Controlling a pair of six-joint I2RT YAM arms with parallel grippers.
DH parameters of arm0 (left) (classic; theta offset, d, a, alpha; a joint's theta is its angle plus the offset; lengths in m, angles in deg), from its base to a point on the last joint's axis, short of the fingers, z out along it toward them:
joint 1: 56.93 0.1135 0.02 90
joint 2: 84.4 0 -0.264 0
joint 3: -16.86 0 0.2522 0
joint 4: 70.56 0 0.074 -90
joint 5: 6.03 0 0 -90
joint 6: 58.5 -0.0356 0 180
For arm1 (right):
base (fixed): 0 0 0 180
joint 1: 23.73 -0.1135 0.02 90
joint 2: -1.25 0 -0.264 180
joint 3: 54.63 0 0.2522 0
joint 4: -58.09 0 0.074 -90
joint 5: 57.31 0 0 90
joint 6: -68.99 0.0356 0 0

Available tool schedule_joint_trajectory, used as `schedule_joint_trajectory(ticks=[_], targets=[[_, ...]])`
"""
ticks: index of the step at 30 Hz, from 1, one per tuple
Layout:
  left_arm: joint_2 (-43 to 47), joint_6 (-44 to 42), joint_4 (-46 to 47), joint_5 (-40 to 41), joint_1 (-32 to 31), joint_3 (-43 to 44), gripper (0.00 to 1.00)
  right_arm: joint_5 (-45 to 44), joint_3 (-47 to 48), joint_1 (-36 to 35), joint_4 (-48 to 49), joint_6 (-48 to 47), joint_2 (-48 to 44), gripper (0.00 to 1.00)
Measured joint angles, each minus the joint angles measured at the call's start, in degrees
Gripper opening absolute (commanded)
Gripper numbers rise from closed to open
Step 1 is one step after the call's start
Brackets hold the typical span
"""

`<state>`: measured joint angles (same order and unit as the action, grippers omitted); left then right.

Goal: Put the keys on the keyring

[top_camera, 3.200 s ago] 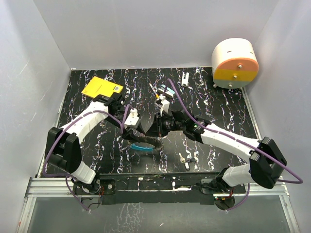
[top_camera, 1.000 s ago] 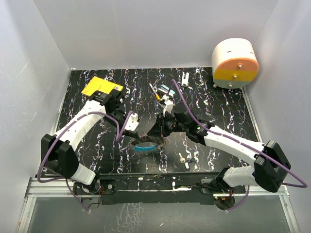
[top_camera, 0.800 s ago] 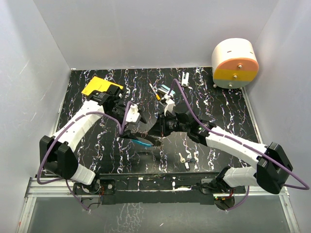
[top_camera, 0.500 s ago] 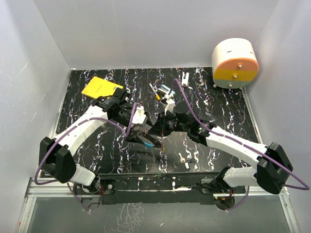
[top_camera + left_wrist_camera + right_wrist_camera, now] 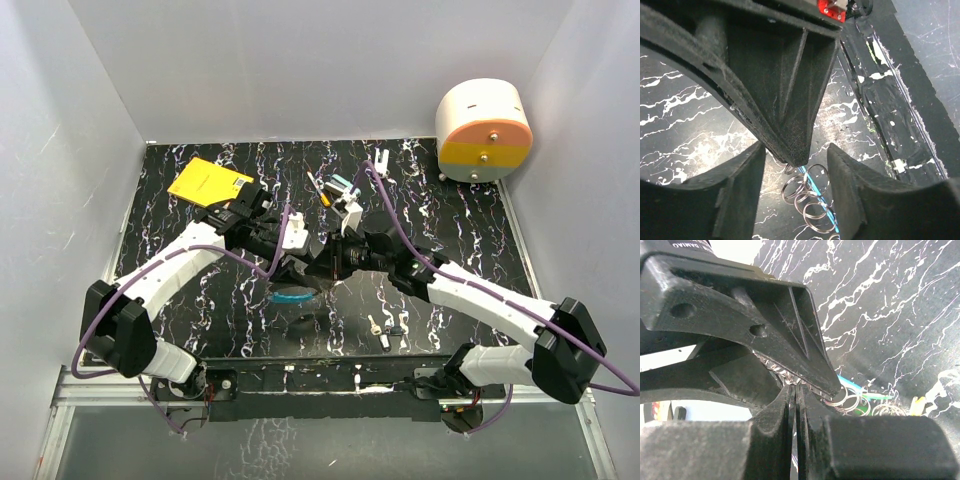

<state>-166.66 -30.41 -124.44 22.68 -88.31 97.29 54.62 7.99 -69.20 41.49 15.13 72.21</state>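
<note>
The jaws of the left gripper point(image 5: 796, 146) stand partly open with nothing clamped in them. In the left wrist view we see a dark, tapering finger of the other arm poking down into the gap between them. The jaws of the right gripper point(image 5: 794, 390) are pressed flat together, leaving only a hairline slit. They seem to pinch the silvery wire of the keyring point(image 5: 292, 298), whose coiled loops bunch right at their tip in the right wrist view. From above we find the two grippers meeting nose to nose at the centre of the black marbled table point(image 5: 450, 230). The keyring's blue arc hangs just below them in the frame, and a dark shadow lies on the surface under it. The keys point(image 5: 386, 328) lie loose on the table at lower centre-right, apart from the ring and near the right forearm. Towards the upper middle sit a teal-and-white block point(image 5: 345, 186) and an orange-and-white stick point(image 5: 318, 187), close together. A yellow card point(image 5: 208, 183) lies at upper left, and a white-and-orange drum point(image 5: 483, 130) stands in the upper right corner.
</note>
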Motion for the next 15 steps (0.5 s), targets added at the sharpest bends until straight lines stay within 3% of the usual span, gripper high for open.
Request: schedule_joint_trajectory(ticks=[15], targets=[[0.02, 1.53, 1.05, 0.11, -0.2, -0.79, 0.31, -0.61, 0.0, -0.07, 0.04, 0.22, -1.25, 0.08]])
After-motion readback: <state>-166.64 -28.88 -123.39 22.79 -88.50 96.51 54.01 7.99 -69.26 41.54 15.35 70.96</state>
